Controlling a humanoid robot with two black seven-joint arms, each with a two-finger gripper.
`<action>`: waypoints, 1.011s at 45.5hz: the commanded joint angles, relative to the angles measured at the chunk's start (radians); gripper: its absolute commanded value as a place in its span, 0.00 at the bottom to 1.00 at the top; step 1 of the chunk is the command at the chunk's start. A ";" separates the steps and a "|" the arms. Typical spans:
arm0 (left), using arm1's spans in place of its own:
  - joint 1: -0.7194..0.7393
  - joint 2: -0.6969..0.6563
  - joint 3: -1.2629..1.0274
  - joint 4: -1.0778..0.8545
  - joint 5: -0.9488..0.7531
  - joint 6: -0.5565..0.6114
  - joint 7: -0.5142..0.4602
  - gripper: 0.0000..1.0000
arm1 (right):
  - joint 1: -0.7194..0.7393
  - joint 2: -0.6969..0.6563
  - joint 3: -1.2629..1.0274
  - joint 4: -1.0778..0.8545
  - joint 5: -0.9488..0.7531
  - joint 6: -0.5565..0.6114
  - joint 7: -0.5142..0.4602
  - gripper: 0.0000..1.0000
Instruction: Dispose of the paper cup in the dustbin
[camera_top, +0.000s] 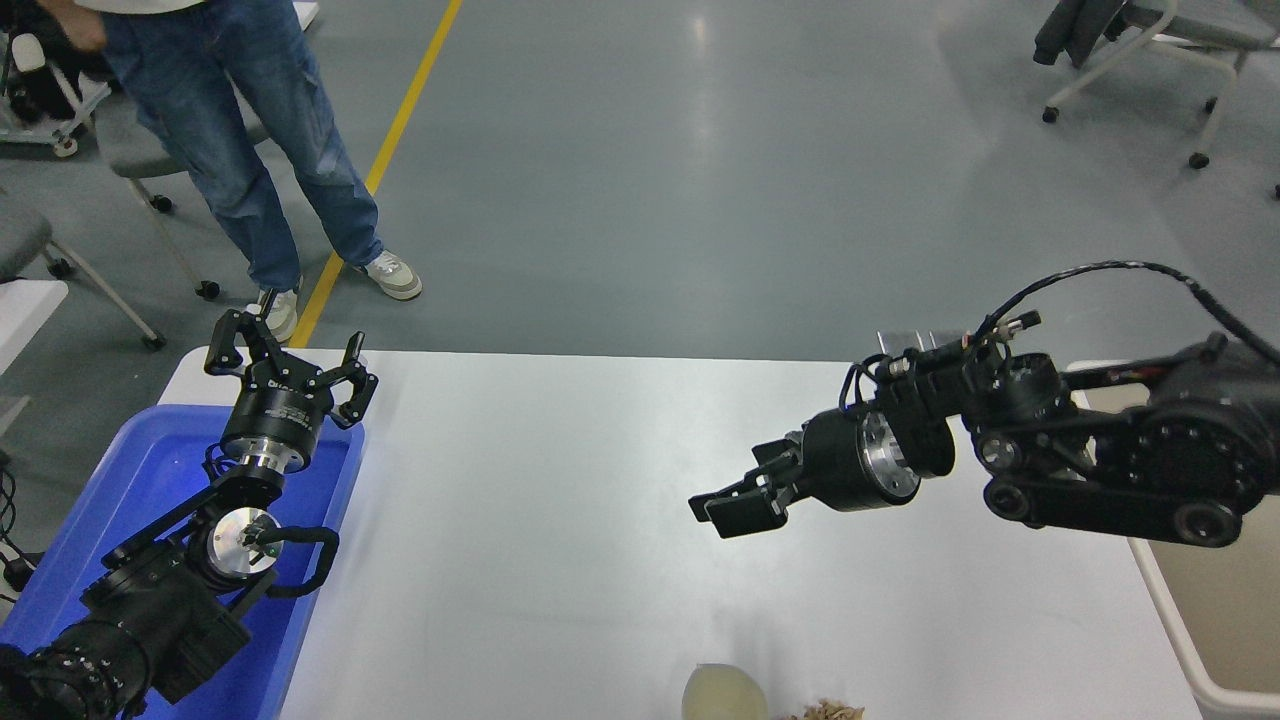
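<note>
The paper cup (724, 696) stands at the table's near edge, off-white with a cream inside, cut off by the picture's bottom. My right gripper (728, 507) hangs over the middle-right of the table, pointing left and down, open and empty, well above and beyond the cup. The beige dustbin (1168, 620) stands against the table's right side, mostly hidden by my right arm. My left gripper (288, 352) is parked open over the blue tray at the lower left.
A bright blue tray (140, 480) sits on the table's left end under my left arm. A tan crumb pile (826, 712) lies just right of the cup. A person in jeans (240, 150) stands beyond the far left corner. Chairs stand on the floor behind.
</note>
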 joint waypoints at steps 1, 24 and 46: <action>0.000 0.000 0.000 0.000 0.000 0.000 0.000 1.00 | 0.053 0.171 -0.198 -0.001 -0.110 0.009 0.030 1.00; 0.000 0.000 0.000 0.000 0.000 0.000 0.000 1.00 | -0.010 0.259 -0.264 -0.057 -0.161 0.040 0.105 1.00; 0.000 0.000 0.000 0.000 0.000 0.001 0.000 1.00 | -0.029 0.280 -0.253 -0.110 -0.138 0.052 0.106 0.99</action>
